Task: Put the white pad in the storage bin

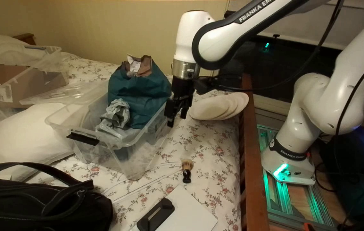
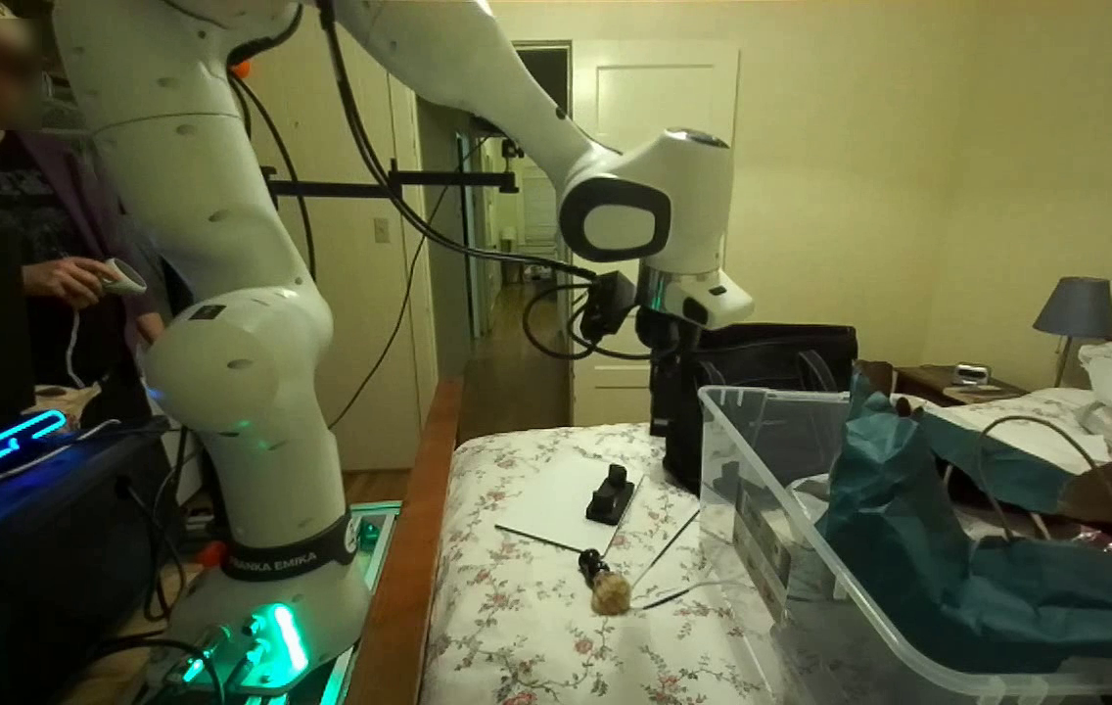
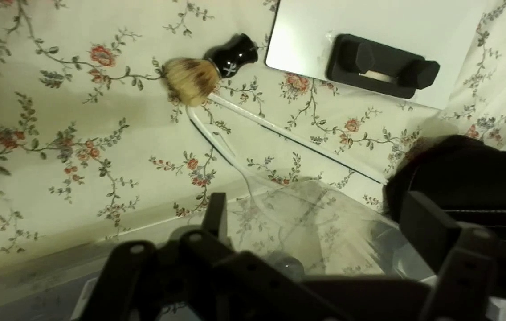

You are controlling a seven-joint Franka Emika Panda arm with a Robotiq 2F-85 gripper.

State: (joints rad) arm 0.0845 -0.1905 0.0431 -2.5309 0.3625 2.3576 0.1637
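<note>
Several white oval pads (image 1: 215,107) lie overlapping on the bed by the wooden rail in an exterior view; they are out of the wrist view. The storage bin, a clear tub (image 1: 126,162), stands on the bed with a teal bag and crumpled grey plastic inside. It also shows in an exterior view (image 2: 859,590) and, partly, in the wrist view (image 3: 337,232). My gripper (image 1: 177,118) points down between the bin's side wall and the pads. In the wrist view its fingers (image 3: 320,218) are wide apart with nothing held between them.
A shaving brush (image 3: 193,80) and a white board (image 3: 306,40) with a black clip-like piece (image 3: 375,67) lie on the bed. A black bag (image 1: 41,199) stands beside the bin. A second clear tub (image 1: 41,54) holds a cardboard box. A wooden rail (image 1: 249,160) edges the bed.
</note>
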